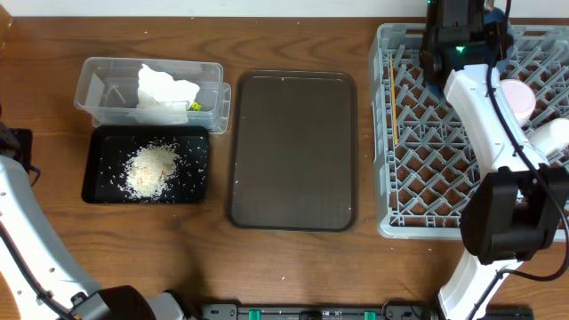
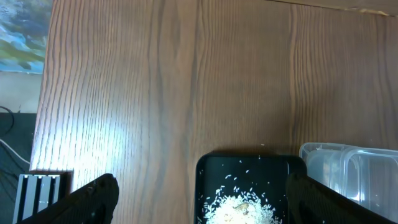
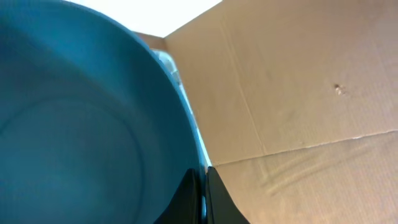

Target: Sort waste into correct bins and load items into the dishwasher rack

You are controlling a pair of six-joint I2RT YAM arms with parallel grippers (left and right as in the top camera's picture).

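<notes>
My right gripper (image 3: 203, 186) is shut on the rim of a blue plate (image 3: 81, 118), which fills the left of the right wrist view. Overhead, that gripper (image 1: 455, 36) hangs over the back of the grey dishwasher rack (image 1: 427, 169) and the arm hides the plate. In the rack lie thin chopsticks (image 1: 391, 89), a pale cup (image 1: 521, 98) and a white bowl (image 1: 556, 135). My left gripper (image 2: 208, 204) stands wide open left of the black tray (image 2: 214, 180), empty. Rice scraps (image 1: 151, 169) lie in that tray (image 1: 98, 182). The clear tub (image 1: 102, 89) holds white tissue (image 1: 164, 87) and a wrapper (image 1: 196, 106).
A large brown serving tray (image 1: 293, 151) lies between the bins and the rack. Brown cardboard (image 3: 298, 93) stands behind the plate in the right wrist view. The right arm's white link (image 1: 484, 133) crosses over the rack. The table's left edge (image 2: 46, 93) shows in the left wrist view.
</notes>
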